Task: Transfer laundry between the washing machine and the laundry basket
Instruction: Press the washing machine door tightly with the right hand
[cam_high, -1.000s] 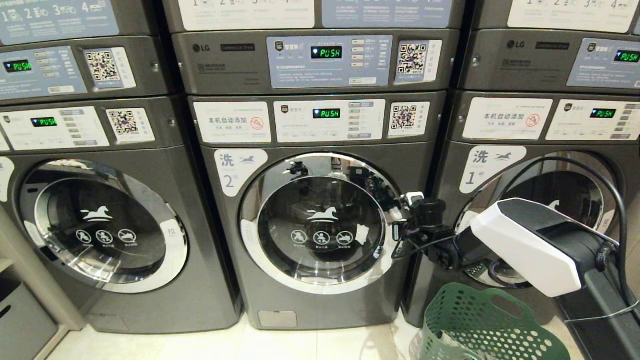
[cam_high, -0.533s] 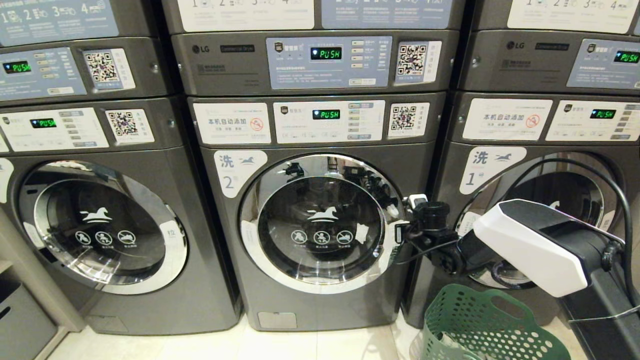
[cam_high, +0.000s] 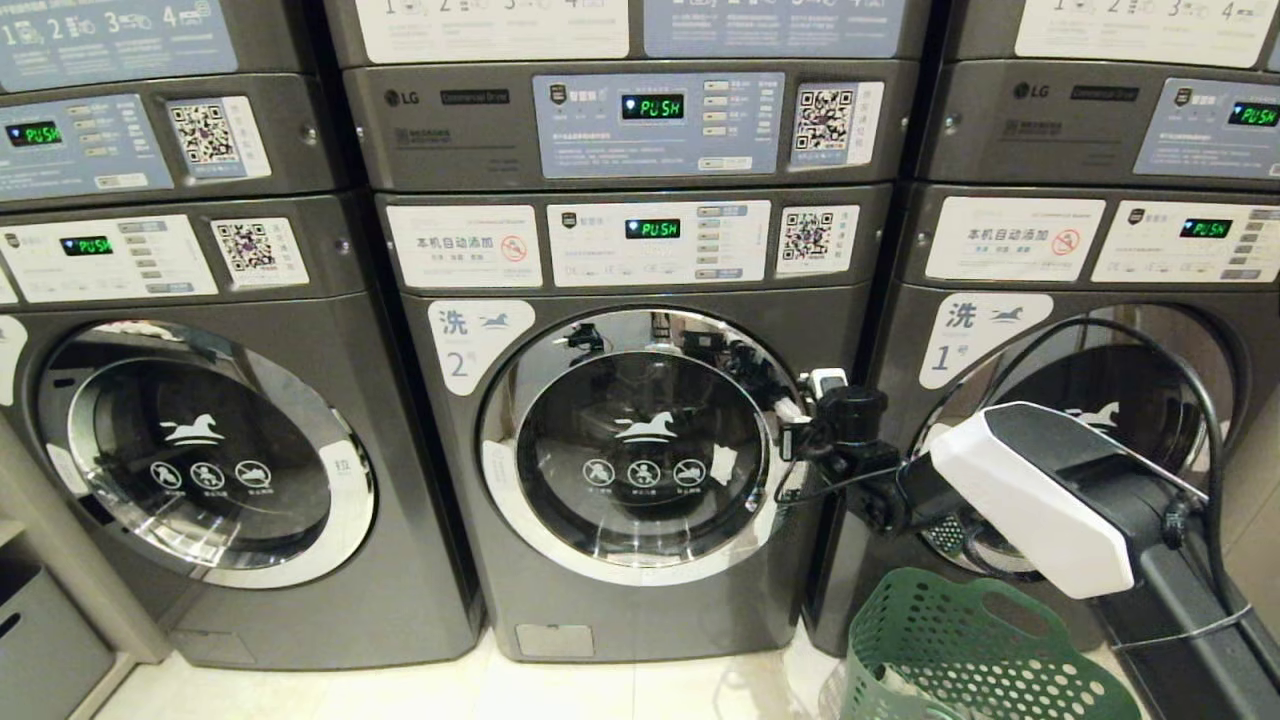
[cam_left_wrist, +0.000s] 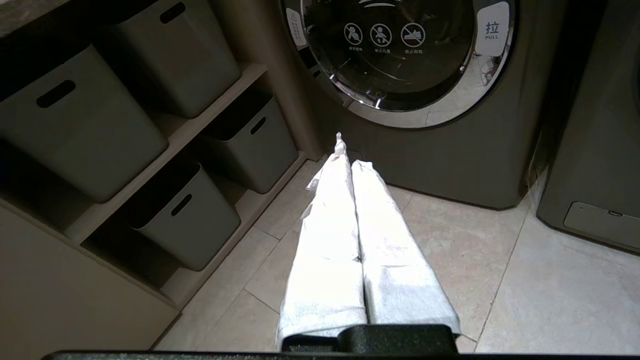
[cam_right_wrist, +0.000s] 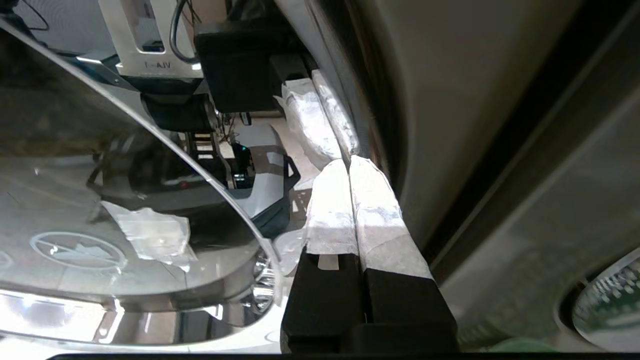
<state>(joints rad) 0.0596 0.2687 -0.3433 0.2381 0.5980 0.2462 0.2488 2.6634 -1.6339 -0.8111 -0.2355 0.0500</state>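
Early stage, by the look: middle washer door (cam_high: 640, 450) centre frame is shut, so no laundry moved yet. Right gripper (cam_high: 790, 440), fingers pressed together w/ nothing held, sits at door's right rim. Green basket (cam_high: 960, 650) lower right. Left gripper (cam_left_wrist: 350, 155) closed, empty, low over floor nr storage bins (cam_left_wrist: 75, 115). Door blocks drum access.
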